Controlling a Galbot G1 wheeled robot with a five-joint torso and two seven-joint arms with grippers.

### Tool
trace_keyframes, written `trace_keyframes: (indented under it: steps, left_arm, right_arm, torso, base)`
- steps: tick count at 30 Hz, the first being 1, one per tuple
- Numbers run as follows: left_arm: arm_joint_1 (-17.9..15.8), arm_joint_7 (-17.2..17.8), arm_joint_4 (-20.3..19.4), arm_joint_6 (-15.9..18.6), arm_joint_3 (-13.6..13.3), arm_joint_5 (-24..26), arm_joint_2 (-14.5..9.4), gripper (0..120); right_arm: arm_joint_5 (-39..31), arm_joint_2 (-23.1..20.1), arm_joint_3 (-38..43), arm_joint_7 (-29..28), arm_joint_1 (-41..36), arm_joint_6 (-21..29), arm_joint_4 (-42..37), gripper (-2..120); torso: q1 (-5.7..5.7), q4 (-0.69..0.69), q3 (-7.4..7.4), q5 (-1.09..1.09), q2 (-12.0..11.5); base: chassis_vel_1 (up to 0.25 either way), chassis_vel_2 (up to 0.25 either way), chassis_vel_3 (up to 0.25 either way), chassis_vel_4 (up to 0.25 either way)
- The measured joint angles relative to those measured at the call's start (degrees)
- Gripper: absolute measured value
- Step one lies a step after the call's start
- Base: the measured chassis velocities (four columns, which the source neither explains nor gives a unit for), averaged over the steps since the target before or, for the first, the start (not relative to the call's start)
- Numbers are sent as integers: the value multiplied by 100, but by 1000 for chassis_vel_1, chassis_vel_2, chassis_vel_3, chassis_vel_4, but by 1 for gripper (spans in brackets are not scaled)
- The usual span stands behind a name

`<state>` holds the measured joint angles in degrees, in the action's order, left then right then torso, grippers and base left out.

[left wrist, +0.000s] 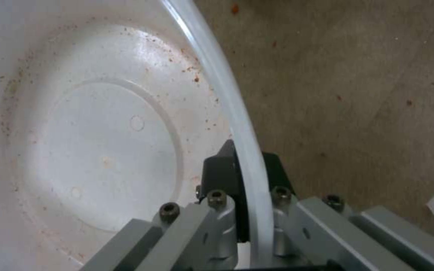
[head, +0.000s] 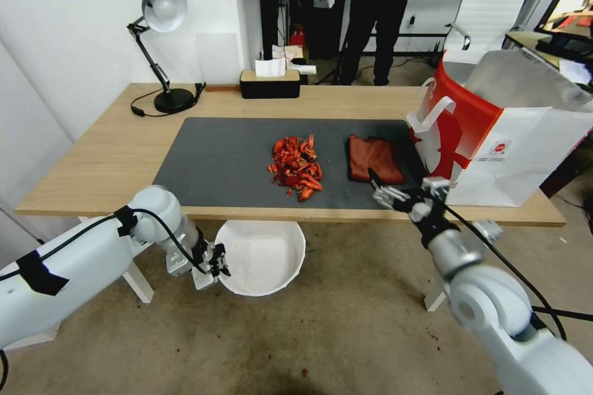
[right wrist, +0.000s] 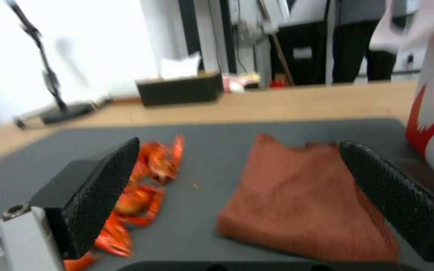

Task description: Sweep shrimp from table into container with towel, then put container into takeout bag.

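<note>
Right claw [head: 384,188] is positioned over the near edge of the bench [head: 111,154], fingers spread wide with nothing between them. In the right wrist view the two black ribbed pads [right wrist: 96,192] frame the towel [right wrist: 307,199], which lies flat on the dark mat [head: 216,160] directly ahead of and below the claw. The towel's long axis runs roughly away from the robot, in line with the claw's approach. The coming grasp appears to depend on this alignment: a short forward-and-down travel should place the pads on either side of the cloth.

Shrimp [head: 296,170] are heaped on the mat just to the left of the towel, apart from it. A sweep would therefore run leftward and toward the near edge.

Left claw [head: 213,262] is below the bench edge, pressed together on the rim of the container [head: 262,256]; one finger is inside the wall and one outside. The container hangs beneath the shrimp heap, open side up and empty.

Takeout bag [head: 494,136] stands open at the right end of the bench, close beside the towel.
</note>
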<state>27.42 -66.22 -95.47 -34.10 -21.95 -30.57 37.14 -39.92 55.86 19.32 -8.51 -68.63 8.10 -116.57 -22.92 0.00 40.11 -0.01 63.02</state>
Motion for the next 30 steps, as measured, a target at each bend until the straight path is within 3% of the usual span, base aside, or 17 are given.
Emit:
trace_keyframes:
  steps: [2, 5, 13, 16, 24, 30]
  left_arm:
    - [-17, -3, 47, -10, -12, -5, 23, 0]
    - [2, -2, 132, -30, -20, -7, 41, 0]
    - [71, 1, 220, -52, 5, -8, 60, 0]
    - [103, 12, 275, -115, 56, -56, 92, 0]
    - [224, 21, 301, -182, 143, -153, 135, 0]
    - [243, 24, 319, -182, 155, -155, 144, 0]
  right_arm:
    - [-1, -40, -232, -126, 319, 83, 238, 100]
    - [-17, -16, -889, -755, 1143, 362, 752, 100]
    - [104, 168, -1742, -1682, 2128, 916, 1287, 100]
    - [-38, 292, -2076, -2486, 2580, 1412, 1496, 100]
    - [-397, 485, -2202, -3227, 2833, 1866, 1794, 100]
    - [-543, 561, -2183, -3256, 2863, 1878, 2014, 100]
  torso:
    - [0, -2, 0, 2, 0]
    - [0, 0, 0, 2, 0]
    - [0, 1, 0, 1, 0]
    - [-1, -1, 0, 2, 0]
    - [1, 0, 0, 0, 0]
    - [0, -1, -1, 1, 0]
  base:
    - [0, 0, 0, 0]
    - [0, 0, 0, 0]
    - [0, 0, 0, 0]
    - [0, 0, 0, 0]
    - [0, 0, 0, 0]
    - [0, 0, 0, 0]
